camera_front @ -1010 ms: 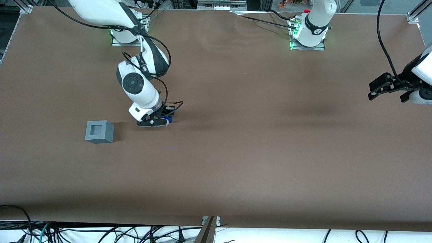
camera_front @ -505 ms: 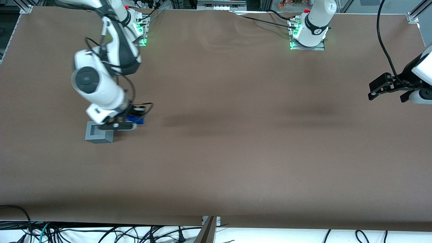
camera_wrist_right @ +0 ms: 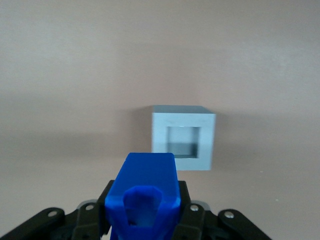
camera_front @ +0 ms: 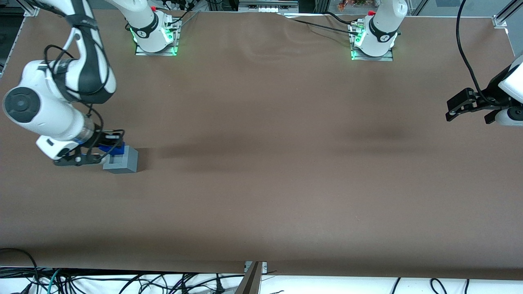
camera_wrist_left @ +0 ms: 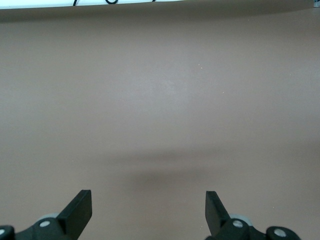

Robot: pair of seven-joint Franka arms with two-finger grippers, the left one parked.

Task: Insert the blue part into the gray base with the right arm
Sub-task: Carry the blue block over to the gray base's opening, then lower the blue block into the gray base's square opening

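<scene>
The blue part (camera_front: 116, 149) hangs above the table with my right arm's gripper (camera_front: 99, 150) shut on it. In the front view it overlaps the top of the gray base (camera_front: 125, 161) and covers only part of the base's recess. In the right wrist view the blue part (camera_wrist_right: 145, 192) sits clamped between the black fingers of the gripper (camera_wrist_right: 145, 222). In that view the gray base (camera_wrist_right: 183, 121) stands on the brown table a little ahead of the part. Its square recess (camera_wrist_right: 183, 141) is uncovered there and apart from the part.
The brown table cover (camera_front: 261, 183) spreads toward the parked arm's end, where the parked gripper (camera_front: 470, 104) hangs. Two arm bases (camera_front: 155, 36) (camera_front: 374, 41) stand at the table's edge farthest from the camera. Cables (camera_front: 122, 281) lie below the near edge.
The right arm has carried the blue part along the table toward the working arm's end, from well to the side of the gray base to just over it. The base has not moved.
</scene>
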